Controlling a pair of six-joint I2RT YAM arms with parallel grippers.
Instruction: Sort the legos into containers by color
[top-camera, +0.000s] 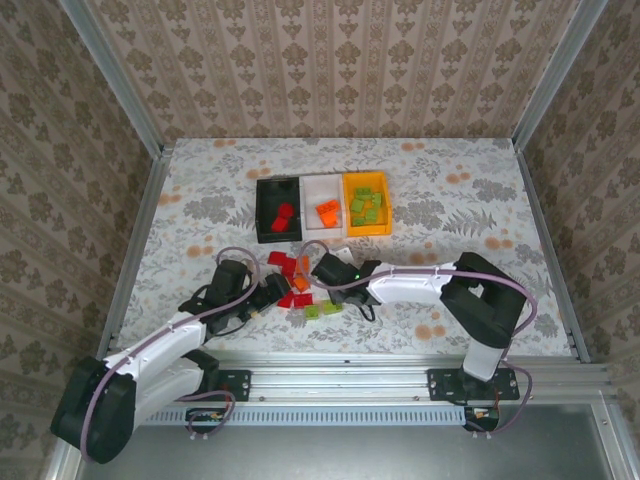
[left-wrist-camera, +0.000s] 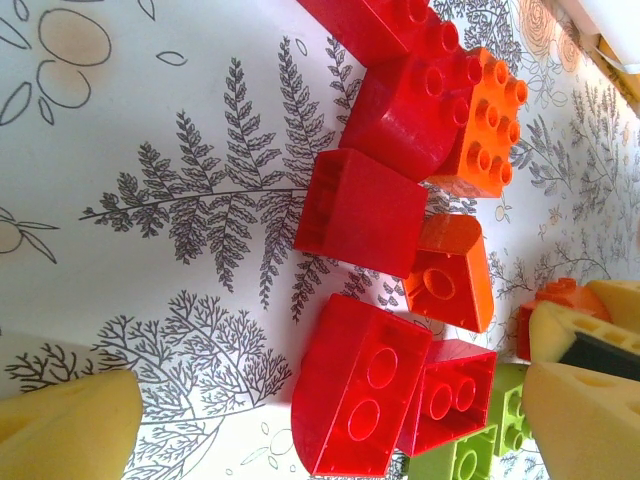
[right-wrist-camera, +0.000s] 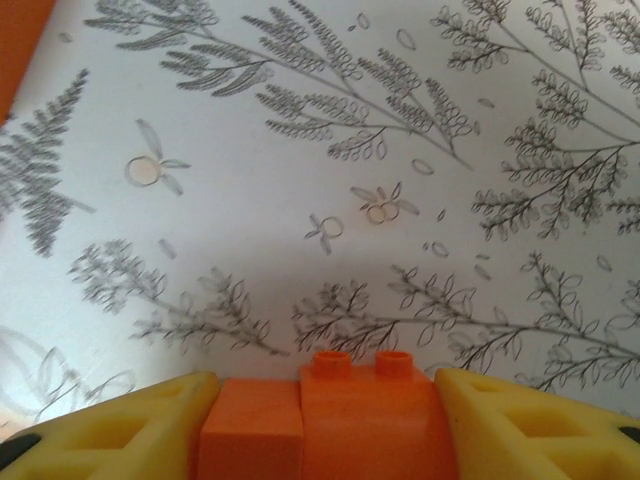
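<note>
Legos (top-camera: 300, 285): glossy studded plastic bricks in red, orange and green, heaped on floral-printed table (top-camera: 450, 200) at 6 o'clock of white bin (top-camera: 318, 190).
Right gripper (right-wrist-camera: 320, 430): arm is folded leftward, yellow foam pads (right-wrist-camera: 530, 425) are clamped on orange brick (right-wrist-camera: 365, 415).
Left gripper (left-wrist-camera: 330, 420): arm is lowered, jaws are spread wide, red brick (left-wrist-camera: 360, 390) is framed between.

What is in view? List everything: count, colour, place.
Bins: three, black, white, orange-yellow; side by side, mid-table.
Binned bricks: about two red in black, about two orange in white, several green in orange-yellow.
Loose bricks: at least five red, two or three orange, a few green; clustered on the table near the arms.
Held brick: one, maybe two, orange; in the right gripper.
Table: one, floral print.
Left gripper: one, yellow pads, open at the loose bricks.
Right gripper: one, yellow pads, shut on the held brick.
</note>
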